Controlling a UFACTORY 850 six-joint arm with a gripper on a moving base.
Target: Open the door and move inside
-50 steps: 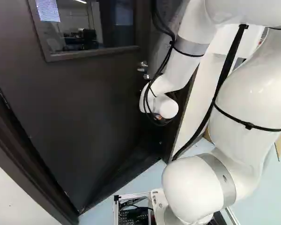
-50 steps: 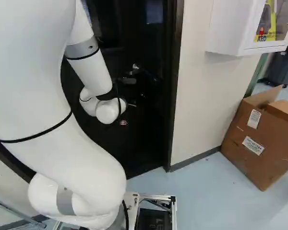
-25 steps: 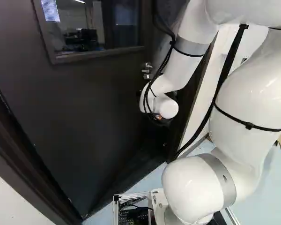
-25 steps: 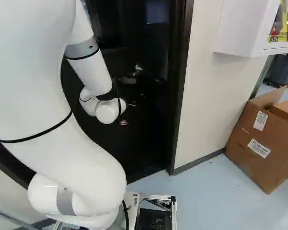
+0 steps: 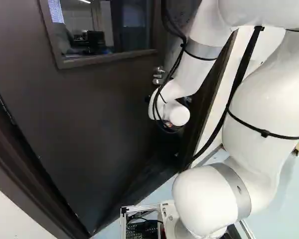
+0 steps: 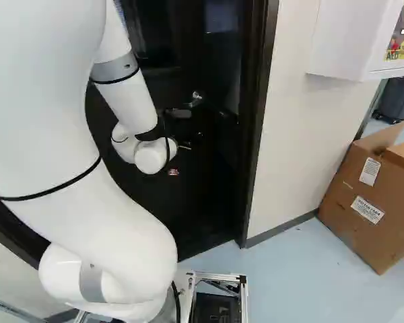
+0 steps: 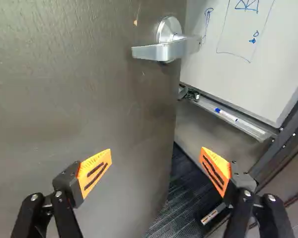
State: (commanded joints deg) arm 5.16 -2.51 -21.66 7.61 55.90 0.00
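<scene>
The dark door [image 5: 89,114] with a window stands ajar at the left of the left base view. In the wrist view the door [image 7: 79,99] fills one side, its free edge running ahead between the fingers. A silver lever handle [image 7: 164,49] sits on it, farther ahead than the fingertips. My gripper [image 7: 156,157] stands open, its orange pads wide apart and nothing held; one finger is over the door face, the other on the opening's side. In both base views the white wrist hides most of the gripper.
A dark door frame [image 6: 254,134] stands right of the doorway. Through the opening show a whiteboard [image 7: 238,39] with a marker tray and dark carpet [image 7: 176,198]. A white wall cabinet [image 6: 347,40] and cardboard box [image 6: 370,202] are at the right base view's right.
The base has moved: door, frame, cabinet and box shift rightward in the base views, more slowly over the last half second. The arm keeps its pose against its lowest joint.
</scene>
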